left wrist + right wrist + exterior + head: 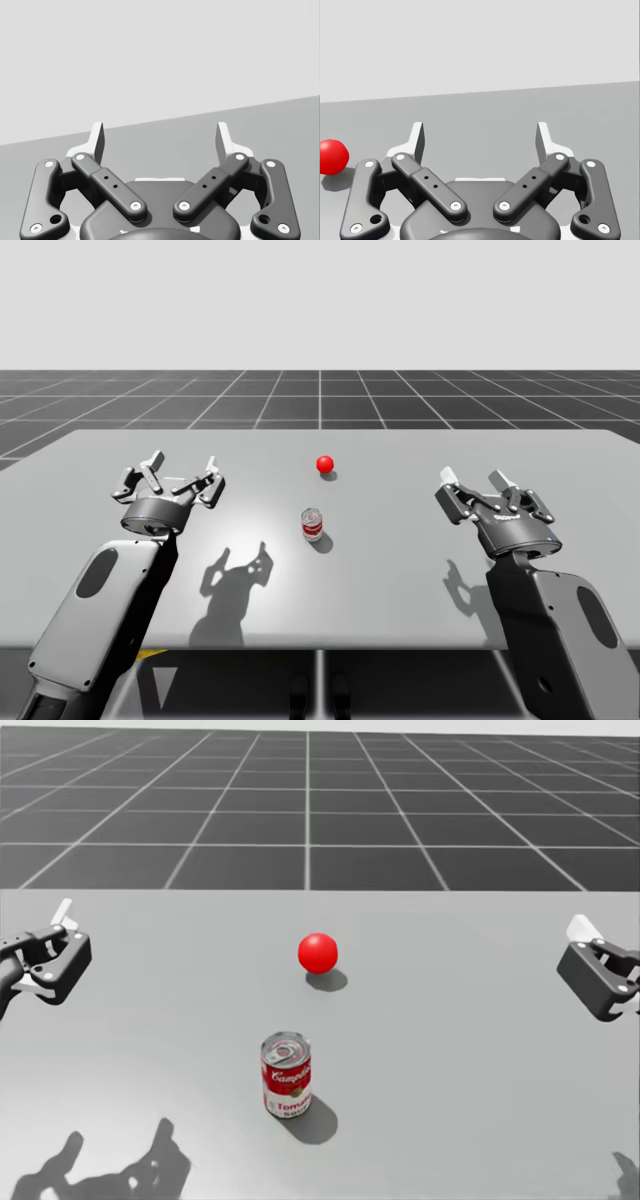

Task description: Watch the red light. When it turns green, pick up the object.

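Can (313,525), red and white, stands upright on the table (400,570), just nearer me than the red light (324,464). It sits between my left gripper (183,466) and right gripper (474,478), well apart from both. Each gripper hovers with jaws spread wide, holding nothing.

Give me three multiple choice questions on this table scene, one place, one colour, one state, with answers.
1. Where is the can? A) nearer me than the light B) beyond the light C) atop the light
2. The light's colour? A) green B) red C) blue
3. The left tool and right tool are? A) both open, empty B) both shut C) sharing the can
1 A: the can is nearer in the head view. 2 B: it shows red. 3 A: each spread wide, nothing between.
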Controlling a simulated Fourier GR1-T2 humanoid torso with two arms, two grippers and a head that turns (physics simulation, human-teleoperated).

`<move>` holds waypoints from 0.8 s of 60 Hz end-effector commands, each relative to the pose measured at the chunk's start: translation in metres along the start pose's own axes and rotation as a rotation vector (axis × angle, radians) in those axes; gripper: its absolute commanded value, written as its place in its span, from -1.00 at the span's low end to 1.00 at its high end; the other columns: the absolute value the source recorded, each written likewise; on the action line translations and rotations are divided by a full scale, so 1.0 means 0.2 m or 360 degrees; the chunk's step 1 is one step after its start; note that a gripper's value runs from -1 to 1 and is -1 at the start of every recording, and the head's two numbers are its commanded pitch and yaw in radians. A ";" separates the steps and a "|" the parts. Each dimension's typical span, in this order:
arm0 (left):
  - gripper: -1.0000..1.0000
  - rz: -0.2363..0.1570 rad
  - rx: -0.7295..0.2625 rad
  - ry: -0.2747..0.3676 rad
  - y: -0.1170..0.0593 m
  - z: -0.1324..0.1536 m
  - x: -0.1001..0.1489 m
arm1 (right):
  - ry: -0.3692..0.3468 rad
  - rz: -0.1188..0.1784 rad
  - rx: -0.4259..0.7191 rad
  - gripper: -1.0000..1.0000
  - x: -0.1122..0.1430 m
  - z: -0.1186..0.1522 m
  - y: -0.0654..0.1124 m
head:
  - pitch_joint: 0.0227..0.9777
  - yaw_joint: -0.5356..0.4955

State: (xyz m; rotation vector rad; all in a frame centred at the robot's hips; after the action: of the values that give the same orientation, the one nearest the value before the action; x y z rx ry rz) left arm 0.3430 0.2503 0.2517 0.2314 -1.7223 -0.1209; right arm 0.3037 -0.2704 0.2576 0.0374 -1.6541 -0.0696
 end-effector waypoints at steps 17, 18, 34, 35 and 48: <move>-1.00 -0.0005 -0.0005 -0.0005 -0.01 0.00 0.00 | -0.0005 0.0016 -0.0004 -1.00 0.00 0.00 0.00 | 0.18 -0.01; -1.00 -0.0005 -0.0005 -0.0005 -0.01 0.00 0.00 | -0.0005 0.0015 -0.0004 -1.00 0.00 0.00 0.00 | 0.18 0.00; -1.00 -0.0006 -0.0010 -0.0005 -0.01 0.00 0.00 | -0.0006 0.0016 -0.0007 -1.00 0.00 0.00 0.00 | 0.17 -0.01; -1.00 -0.0006 -0.0010 -0.0005 -0.01 0.00 0.00 | -0.0006 0.0017 -0.0007 -1.00 0.00 0.00 0.00 | 0.17 -0.01; -1.00 -0.0006 -0.0010 -0.0005 -0.01 0.00 0.00 | -0.0009 0.0016 -0.0008 -1.00 0.00 -0.01 0.00 | 0.16 -0.01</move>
State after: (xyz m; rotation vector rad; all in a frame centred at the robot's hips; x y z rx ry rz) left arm 0.3423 0.2483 0.2513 0.2299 -1.7244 -0.1295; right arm 0.3046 -0.2708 0.2572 0.0255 -1.6591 -0.0659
